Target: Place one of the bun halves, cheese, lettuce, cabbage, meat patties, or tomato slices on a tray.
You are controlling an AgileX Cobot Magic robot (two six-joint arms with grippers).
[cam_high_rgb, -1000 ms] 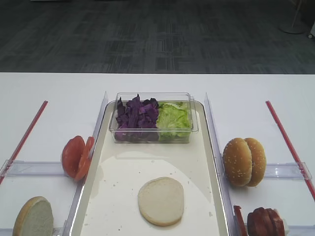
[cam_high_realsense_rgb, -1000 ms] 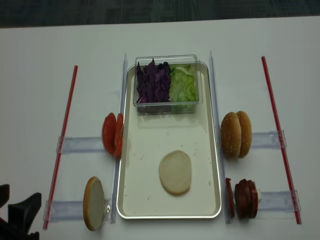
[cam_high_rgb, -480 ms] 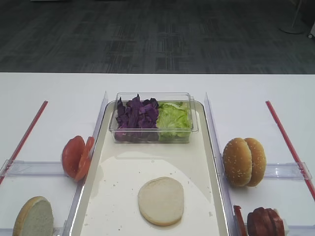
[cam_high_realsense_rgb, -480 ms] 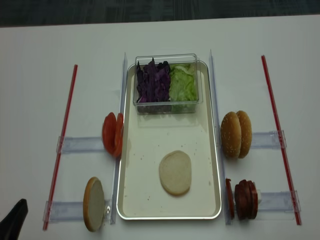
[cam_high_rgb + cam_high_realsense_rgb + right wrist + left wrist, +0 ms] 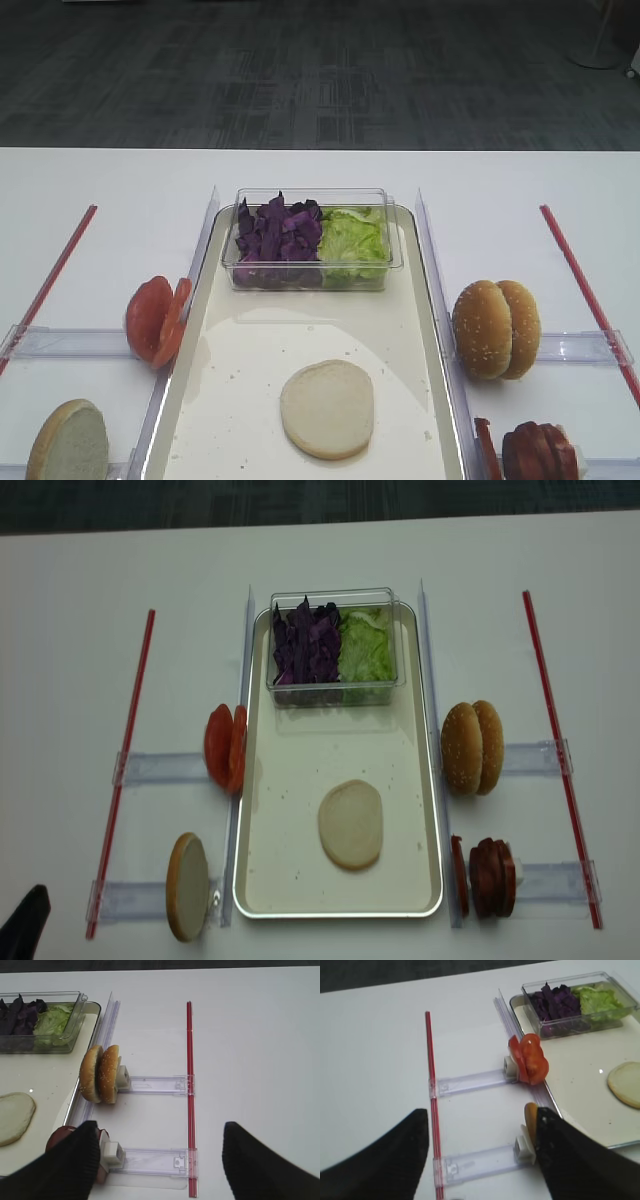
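A flat bun half (image 5: 350,824) lies cut face up on the tray (image 5: 300,770), in the lower centre of the overhead view, clear of the rim on every side. Bare cream surface surrounds it; the widest free area lies above it, up to the clear plastic tub (image 5: 334,646) that sits across the tray's upper end. The tub holds purple cabbage (image 5: 306,645) at left and green lettuce (image 5: 367,647) at right, side by side and touching.

Left of the tray, just beside its rim, tomato slices (image 5: 226,748) stand on edge in a clear holder, and below them another bun half (image 5: 187,886) stands on edge. Right of the tray stand two sesame bun tops (image 5: 472,747), and below them the meat patties (image 5: 487,877). A red strip (image 5: 122,770) at far left and another red strip (image 5: 558,745) at far right border the work area; white table lies beyond each.

The left gripper (image 5: 480,1160) fills the lower edge of its wrist view, fingers partly open with nothing between them, above the table left of the tray. The right gripper (image 5: 160,1160) likewise shows its fingers apart and empty, touching nothing.
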